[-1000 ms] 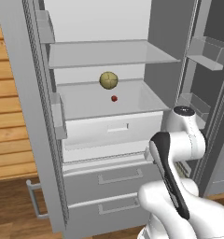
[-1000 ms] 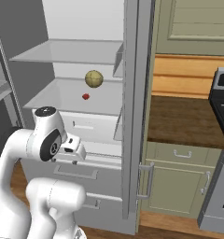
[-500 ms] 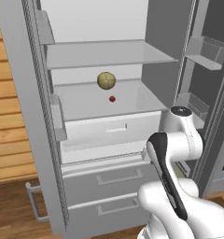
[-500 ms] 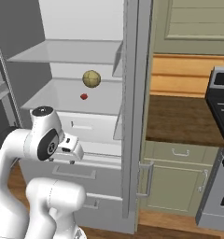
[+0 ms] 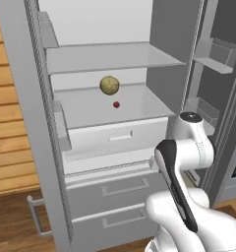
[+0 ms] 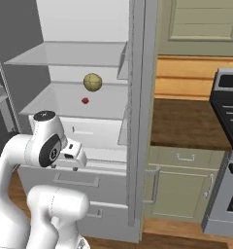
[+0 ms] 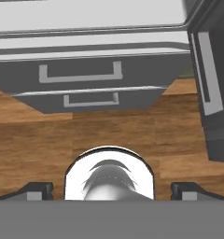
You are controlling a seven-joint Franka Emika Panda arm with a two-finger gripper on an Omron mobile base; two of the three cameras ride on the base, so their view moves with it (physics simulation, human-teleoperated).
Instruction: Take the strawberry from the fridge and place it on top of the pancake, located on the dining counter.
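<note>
Strawberry [image 5: 116,104] sits small and dark red on the white middle shelf of the open fridge [image 5: 110,147], just in front of and below a larger yellow-green round fruit [image 5: 109,85]; in the right base view the same pair shows as strawberry [image 6: 85,100] and round fruit [image 6: 92,81], close together but apart. No brand, label or writing can be read anywhere on the fridge, its shelves or its door bins. Left of the fridge in the left base view runs a wood-plank wall [image 5: 12,147]; below the shelf come a white inner drawer and two grey lower drawers [image 5: 120,189] with bar handles. To the right in the right base view stand the fridge's side panel, a brown worktop [image 6: 186,124] over pale green cabinets, and the edge of a stove [image 6: 230,146]. The gripper [image 7: 112,191] points down at the wooden floor in front of the two lower drawers, well below the strawberry, with its fingertips [image 7: 39,190] spread wide and nothing between them. Compared with half a second ago, the fridge contents look unchanged and the arm has shifted only slightly, its upper joint at about the same height.
</note>
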